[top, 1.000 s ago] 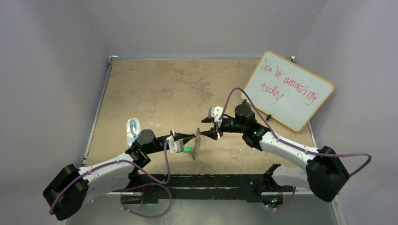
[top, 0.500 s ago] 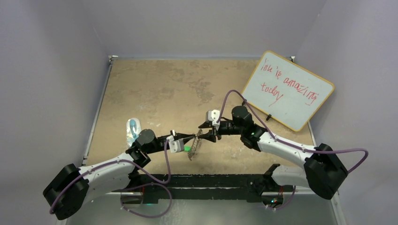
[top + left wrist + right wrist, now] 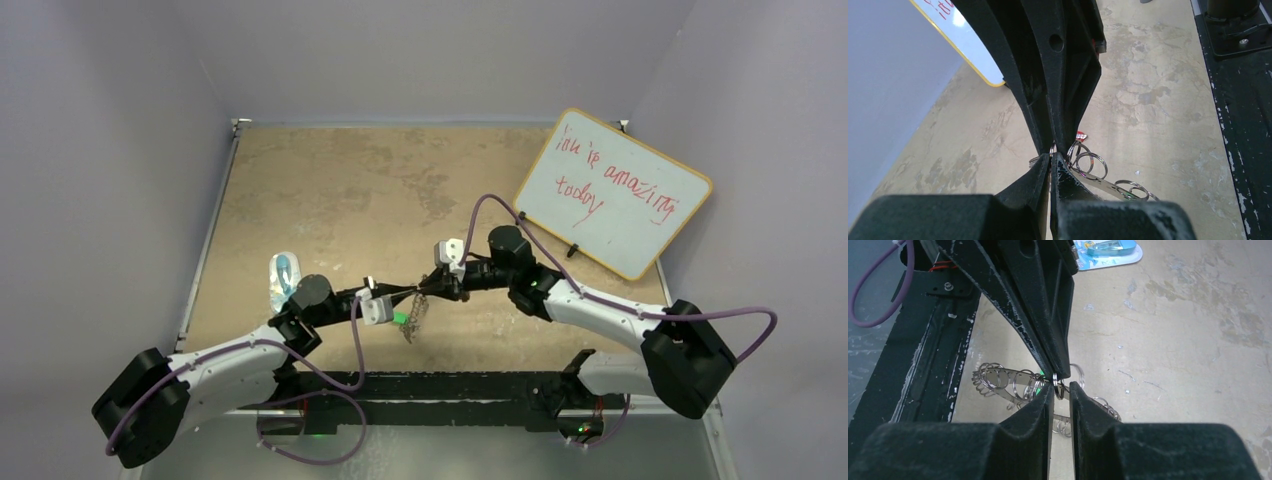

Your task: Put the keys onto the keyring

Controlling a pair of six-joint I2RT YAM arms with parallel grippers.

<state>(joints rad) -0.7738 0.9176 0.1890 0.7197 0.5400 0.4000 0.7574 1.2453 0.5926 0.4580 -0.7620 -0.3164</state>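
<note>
Where the two arms meet tip to tip over the table [image 3: 330, 190], near its front edge: left gripper [image 3: 414, 292], clenched on a rim loop of the keyring [image 3: 411, 321]; keyring hangs tilted below that pinch; right gripper [image 3: 1060, 390], jaws narrowly apart with one small loop between them, pinching or not cannot be told; green key head [image 3: 1039, 374] among the loops; red key head [image 3: 1081, 135] just beside the meeting tips; whiteboard [image 3: 612, 192] propped at far right; blue plastic pack [image 3: 284, 276] lying at left.
</note>
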